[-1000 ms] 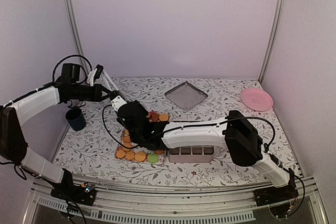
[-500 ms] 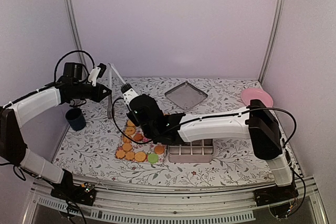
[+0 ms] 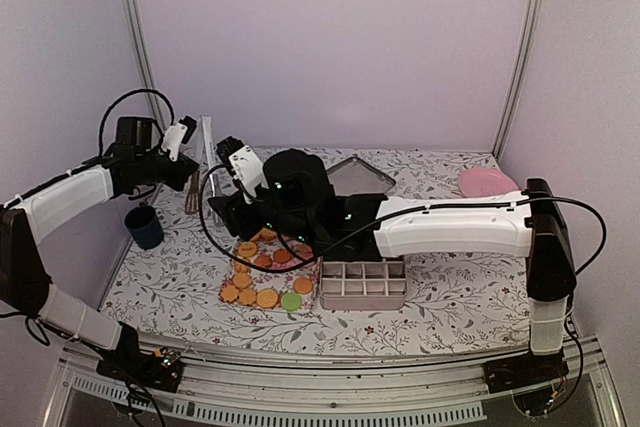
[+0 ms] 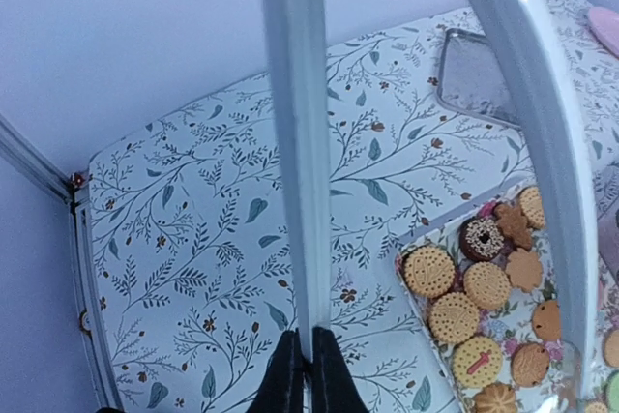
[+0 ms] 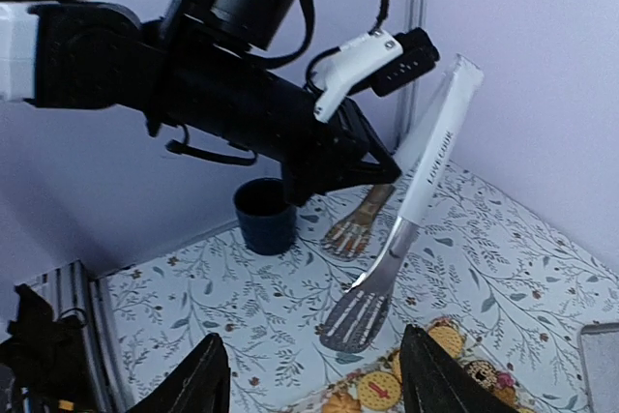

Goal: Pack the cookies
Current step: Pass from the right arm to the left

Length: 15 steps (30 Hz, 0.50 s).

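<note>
Dozens of cookies (image 3: 262, 272) lie in a loose patch at the front left of the middle of the table (image 3: 450, 302), mostly golden-orange discs with one green at the near edge (the left wrist view also shows a dark one with sprinkles). They sit just left of a grey divided box (image 3: 365, 283), whose front cells look bare from above. The right arm reaches across from the right, passing over the far side of the patch.

Above and behind the cookies hangs a pair of white-handled tongs (image 5: 426, 166) with slotted metal heads pointing down at the table. The left gripper (image 4: 305, 374) is pinched tight on one arm of the tongs, holding them off the surface. The right gripper (image 5: 314, 336) faces the tongs with its jaws spread wide and nothing between them.

Farther out, a dark blue cup (image 3: 144, 226) stands at the left edge, a square metal tray (image 3: 362, 169) lies at the back, partly hidden by the right arm, and a pink plate (image 3: 488, 183) rests at the far right.
</note>
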Motion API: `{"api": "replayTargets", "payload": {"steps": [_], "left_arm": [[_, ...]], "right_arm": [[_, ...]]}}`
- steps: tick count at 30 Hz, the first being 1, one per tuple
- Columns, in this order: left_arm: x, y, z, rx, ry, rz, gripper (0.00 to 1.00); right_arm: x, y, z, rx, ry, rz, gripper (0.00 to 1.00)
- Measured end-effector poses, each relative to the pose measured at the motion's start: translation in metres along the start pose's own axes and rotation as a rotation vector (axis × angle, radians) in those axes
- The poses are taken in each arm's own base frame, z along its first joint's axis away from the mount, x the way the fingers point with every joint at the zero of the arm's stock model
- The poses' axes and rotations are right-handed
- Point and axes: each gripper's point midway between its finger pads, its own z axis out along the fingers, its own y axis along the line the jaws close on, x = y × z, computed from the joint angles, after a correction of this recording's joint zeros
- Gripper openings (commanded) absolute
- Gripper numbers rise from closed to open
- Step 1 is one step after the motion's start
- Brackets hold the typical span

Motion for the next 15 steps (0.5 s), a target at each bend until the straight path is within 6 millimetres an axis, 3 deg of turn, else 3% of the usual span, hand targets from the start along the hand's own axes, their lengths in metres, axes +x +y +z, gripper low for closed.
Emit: {"api": "replayTargets", "payload": {"steps": [5, 8, 12, 15], "left_arm": [[-0.015, -0.017, -0.016, 0.077, -0.060, 0.082, 0.00], [-0.026, -0.038, -0.033, 0.165, -0.111, 0.140, 0.00], [-0.025, -0.073, -0.047, 0.315, -0.122, 0.183, 0.00], [-0.018, -0.096, -0.054, 0.428, -0.098, 0.190, 0.00]], "right_arm": [[-0.042, 0.015, -0.026, -0.303, -0.044, 0.123, 0.58], [-0.054, -0.004, -0.029, -0.429, -0.043, 0.205, 0.56], [-0.045, -0.032, -0.027, -0.526, 0.009, 0.295, 0.55], [-0.032, -0.036, -0.023, -0.584, 0.056, 0.340, 0.55]]}}
